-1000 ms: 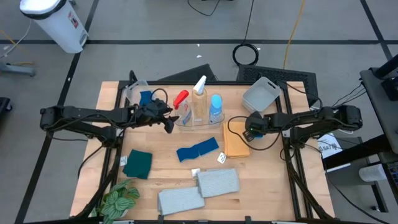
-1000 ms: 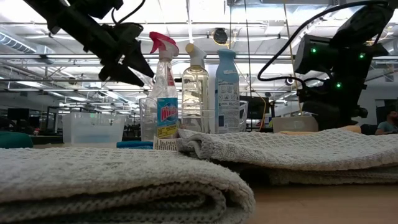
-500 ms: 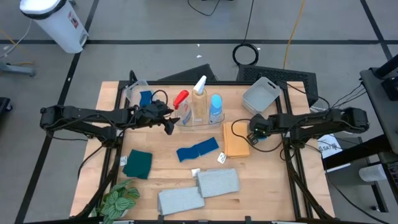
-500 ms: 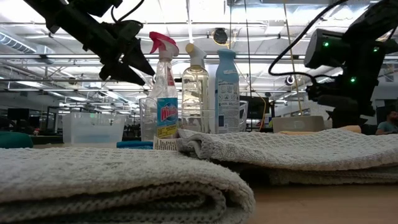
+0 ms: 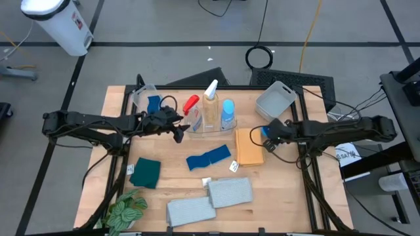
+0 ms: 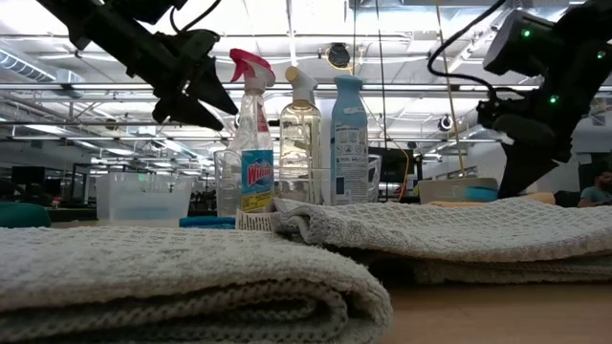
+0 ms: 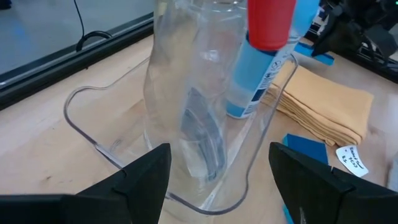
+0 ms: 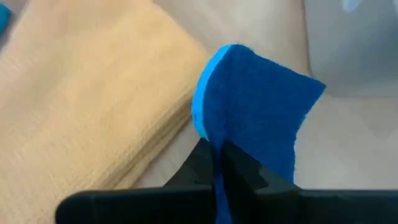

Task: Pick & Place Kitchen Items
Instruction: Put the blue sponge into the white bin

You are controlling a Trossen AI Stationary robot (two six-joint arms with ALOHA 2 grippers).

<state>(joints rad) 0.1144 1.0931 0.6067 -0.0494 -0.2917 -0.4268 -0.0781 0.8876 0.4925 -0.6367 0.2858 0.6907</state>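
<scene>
Three bottles stand upright in a clear tub (image 5: 211, 126): red-trigger (image 5: 191, 105), white-trigger (image 5: 210, 98) and blue-capped (image 5: 228, 111). My left gripper (image 5: 177, 129) is open just left of that tub; in its wrist view the red-trigger bottle (image 7: 186, 93) is straight ahead of the gap. My right gripper (image 5: 266, 133) is shut on a blue sponge (image 8: 252, 106), beside the orange folded pad (image 5: 249, 147) lying flat. A blue cloth (image 5: 209, 157), a teal cloth (image 5: 146, 172) and two grey folded towels (image 5: 191, 210) (image 5: 230, 191) lie on the table. My right gripper pinches the blue sponge's lower edge (image 8: 219, 163) between its two fingers. The fingers come slanting down from the table's right side. The sponge sticks out past the fingertips, lifted clear of the table and of the orange pad.
A grey tub (image 5: 275, 98) stands at the far right, close behind my right gripper. A second clear tub (image 5: 144, 98) holding something blue is at the far left. A green plant (image 5: 125, 210) sits at the near left corner. Bare wood lies between the tubs and the cloths.
My right gripper has risen and drawn back toward the table's right edge, tipping less steeply downward, and the blue sponge has come up with it off the table beside the orange pad.
</scene>
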